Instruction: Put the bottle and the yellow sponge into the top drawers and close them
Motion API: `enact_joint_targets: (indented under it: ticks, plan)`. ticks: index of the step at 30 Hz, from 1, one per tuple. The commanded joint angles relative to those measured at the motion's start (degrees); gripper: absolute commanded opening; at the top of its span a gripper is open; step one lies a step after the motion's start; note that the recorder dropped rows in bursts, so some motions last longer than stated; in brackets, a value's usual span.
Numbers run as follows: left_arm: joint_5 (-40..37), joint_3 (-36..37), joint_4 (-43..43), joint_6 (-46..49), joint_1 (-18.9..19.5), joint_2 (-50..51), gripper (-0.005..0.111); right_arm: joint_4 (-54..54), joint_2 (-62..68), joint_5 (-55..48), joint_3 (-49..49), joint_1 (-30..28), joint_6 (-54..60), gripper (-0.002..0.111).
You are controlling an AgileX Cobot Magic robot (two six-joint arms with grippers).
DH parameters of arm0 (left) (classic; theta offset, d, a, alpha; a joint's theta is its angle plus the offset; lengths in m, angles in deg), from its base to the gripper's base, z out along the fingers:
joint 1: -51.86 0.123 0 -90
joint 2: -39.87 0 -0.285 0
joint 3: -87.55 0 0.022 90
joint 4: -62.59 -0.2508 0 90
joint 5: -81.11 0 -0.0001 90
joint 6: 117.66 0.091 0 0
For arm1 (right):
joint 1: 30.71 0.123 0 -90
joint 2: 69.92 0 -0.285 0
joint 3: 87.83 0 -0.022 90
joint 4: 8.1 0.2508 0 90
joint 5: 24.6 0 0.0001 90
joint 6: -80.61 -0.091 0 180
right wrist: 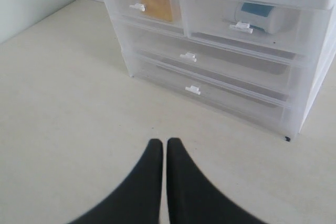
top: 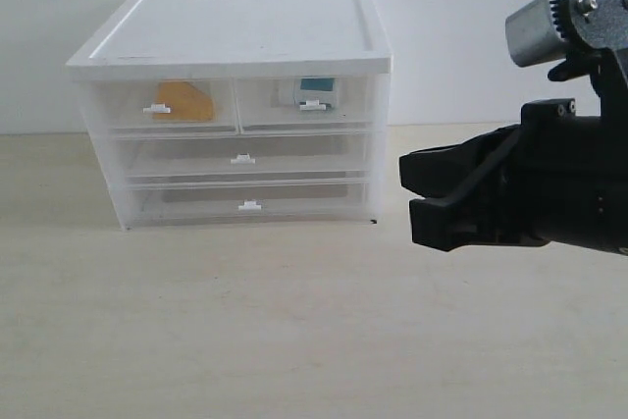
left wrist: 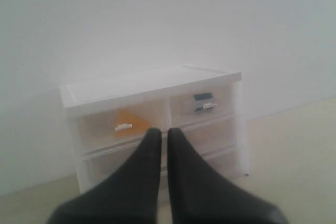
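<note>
The white cabinet (top: 235,26) stands on the tabletop (top: 245,321) with every drawer pushed in. Through the clear front of the left top drawer (top: 118,105) the yellow sponge (top: 183,101) shows, its wedge tapering toward the cabinet's middle. In the right top drawer (top: 265,103) the bottle (top: 317,93) seems to lie on its side, teal label facing up. I can't tell which way its cap points, and no writing is readable. The right pincer (top: 412,193) hangs off to the cabinet's right, fingers pressed together, holding nothing. The left pincer (left wrist: 164,132) faces the cabinet front, also pinched closed and empty
</note>
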Motion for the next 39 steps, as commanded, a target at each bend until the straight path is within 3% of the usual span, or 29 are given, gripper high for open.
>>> enact_joint_targets:
  ticks: [1,2,4,9,15,21,32,35,39]
  plan:
    - [2.8,-0.4,-34.8,-37.4,-0.1,-0.2,0.004,0.2,-0.4,0.1,0.2,-0.2,0.2,0.000]
    - [4.7,-0.4,-46.4,-51.2,-0.1,-0.2,0.004,0.2,-0.4,0.0,0.2,-0.2,0.2,0.000]
    - [5.4,-0.4,-62.8,-68.3,-0.1,-0.2,0.004,0.2,-0.4,0.0,0.2,-0.2,0.2,0.000]
    - [4.8,1.3,-93.6,-104.2,-0.1,-0.2,0.004,0.2,-0.4,0.2,0.2,-0.2,0.2,0.000]
    - [2.3,3.3,-94.0,-105.1,-0.1,-0.2,0.004,0.2,-0.4,0.1,0.2,-0.2,0.2,0.000]
    - [-2.2,3.3,-94.5,-98.0,-0.1,-0.2,0.004,0.2,-0.4,0.1,0.2,-0.2,0.2,0.000]
    - [-3.9,3.3,-94.5,-100.2,0.0,-0.2,0.004,0.2,-0.4,0.1,0.2,-0.2,0.2,0.000]
    - [-4.5,3.3,-93.8,-101.9,4.0,-0.2,0.004,0.2,-0.4,0.1,0.2,-0.2,0.2,0.000]
    - [-4.4,3.3,-93.8,-101.4,4.6,-0.2,0.004,0.2,-0.4,0.1,0.2,-0.2,0.2,0.000]
